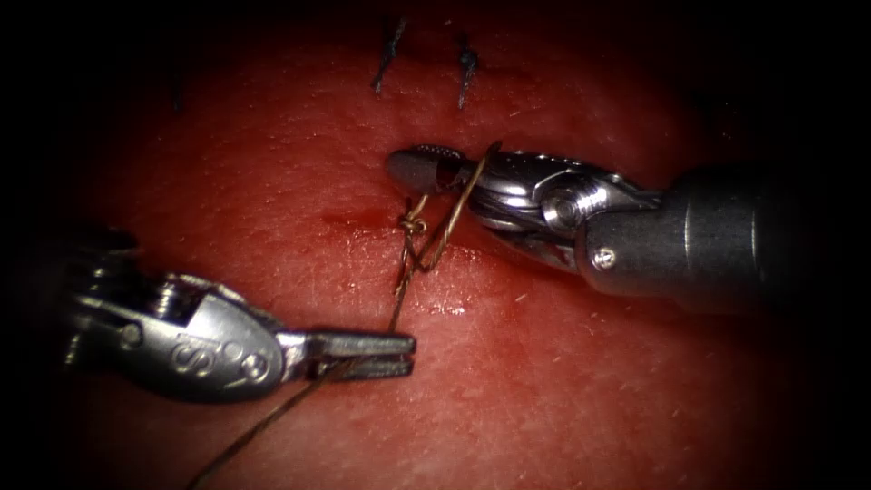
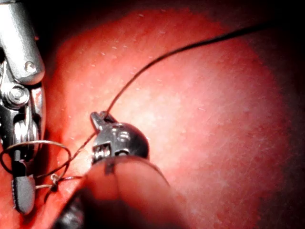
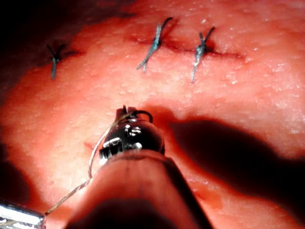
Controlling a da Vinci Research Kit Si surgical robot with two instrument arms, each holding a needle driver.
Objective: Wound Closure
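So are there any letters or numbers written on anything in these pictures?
"S": a raised letter on the metal body of the left tool, seen in the endoscope view. Round marks follow it, too blurred to read.
Right tool: no readable writing.
Tissue, thread and cut ends of thread: no writing.
Both wrist views: nothing readable.

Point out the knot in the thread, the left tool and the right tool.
knot [image 1: 415, 223], endoscope view, on its small coil.
left tool [image 1: 410, 355], endoscope view, at its jaw tips.
right tool [image 1: 406, 169], endoscope view, at its jaw tips.
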